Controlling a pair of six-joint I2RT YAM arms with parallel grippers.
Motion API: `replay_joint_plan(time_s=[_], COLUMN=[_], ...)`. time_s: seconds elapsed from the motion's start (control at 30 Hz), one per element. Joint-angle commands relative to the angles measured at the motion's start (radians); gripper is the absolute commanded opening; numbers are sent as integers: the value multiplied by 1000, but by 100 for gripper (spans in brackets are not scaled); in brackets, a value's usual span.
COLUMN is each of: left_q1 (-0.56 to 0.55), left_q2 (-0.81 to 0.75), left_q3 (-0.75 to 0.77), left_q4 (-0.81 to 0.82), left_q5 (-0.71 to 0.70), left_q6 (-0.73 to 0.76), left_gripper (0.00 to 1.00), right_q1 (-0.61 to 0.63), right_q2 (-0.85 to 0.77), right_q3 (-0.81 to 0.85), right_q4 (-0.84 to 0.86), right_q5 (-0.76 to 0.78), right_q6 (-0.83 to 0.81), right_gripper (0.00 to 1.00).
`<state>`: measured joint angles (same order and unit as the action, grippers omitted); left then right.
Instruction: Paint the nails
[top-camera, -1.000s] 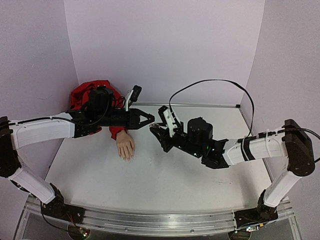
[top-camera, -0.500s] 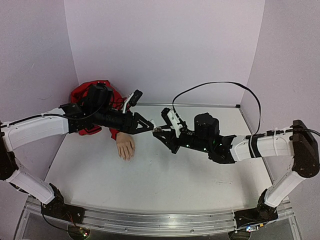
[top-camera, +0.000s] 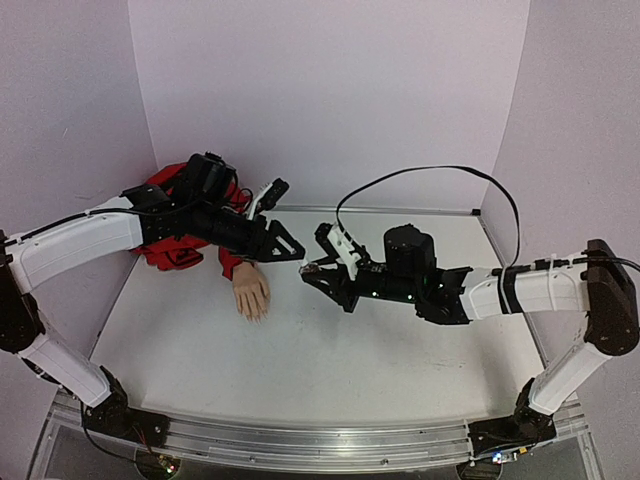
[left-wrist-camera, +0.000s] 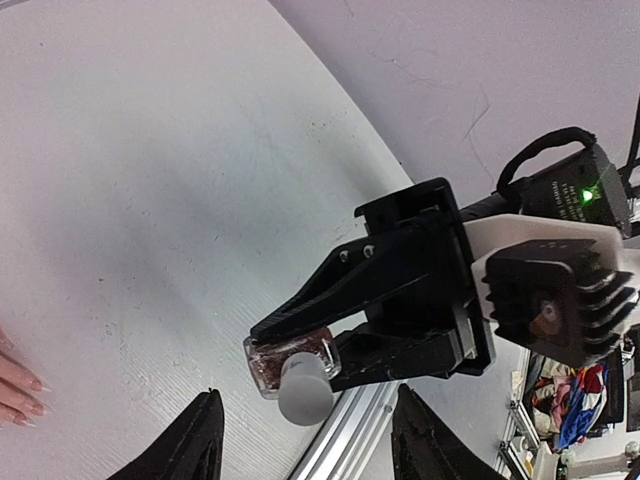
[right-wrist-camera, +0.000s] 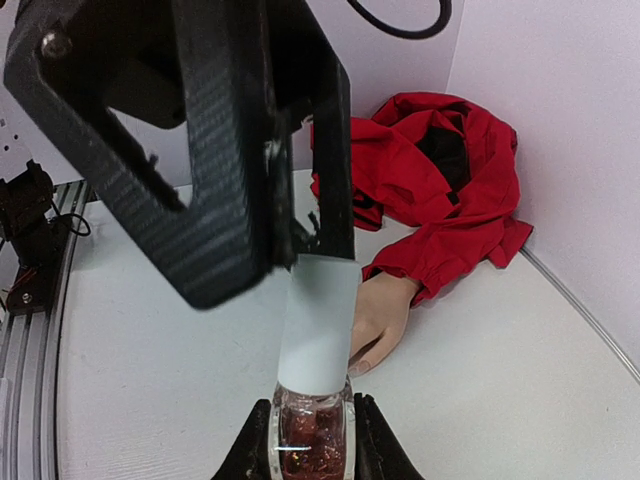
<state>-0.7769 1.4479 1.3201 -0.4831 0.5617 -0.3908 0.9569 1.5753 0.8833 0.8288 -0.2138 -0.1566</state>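
Note:
My right gripper (top-camera: 308, 268) is shut on a small glass polish bottle (right-wrist-camera: 312, 445) of red glitter polish with a white cap (right-wrist-camera: 318, 325), held above the table. My left gripper (top-camera: 296, 250) is open; in its wrist view its fingertips (left-wrist-camera: 203, 440) stand either side of the cap (left-wrist-camera: 303, 392), apart from it. The flesh-coloured mannequin hand (top-camera: 250, 290) lies palm down with a red sleeve (top-camera: 170, 215), left of both grippers. Its pale nails (left-wrist-camera: 30, 385) show at the left wrist view's left edge. The hand (right-wrist-camera: 382, 312) also shows behind the bottle.
The red fabric (right-wrist-camera: 430, 180) bunches in the back left corner against the lilac walls. The white table (top-camera: 330, 350) has a metal rail (top-camera: 300, 445) along its near edge. A black cable (top-camera: 420, 170) loops above the right arm.
The right gripper with the bottle has stayed about where it was. The left arm has raised its elbow and tilted, bringing its open fingertips level with the cap.

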Motion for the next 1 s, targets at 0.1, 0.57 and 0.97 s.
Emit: replay_joint_plan(time_s=[0.1,0.57,0.97], left_q1=[4,1,-1], left_q2=[31,63,65], left_q3=[52,64,64], left_q4=[-22,-4,29], left_q5=[37,35,32], left_q6=[27,20,10], left_gripper=[52,33,35], right_q1=[1,1,2], right_q2=[5,14,19], right_q3=[54,54,52], right_q4=[49,47,47], right_q5=[-21,-27,-35], right_q6=[0,2,5], right_gripper=[0,0,0])
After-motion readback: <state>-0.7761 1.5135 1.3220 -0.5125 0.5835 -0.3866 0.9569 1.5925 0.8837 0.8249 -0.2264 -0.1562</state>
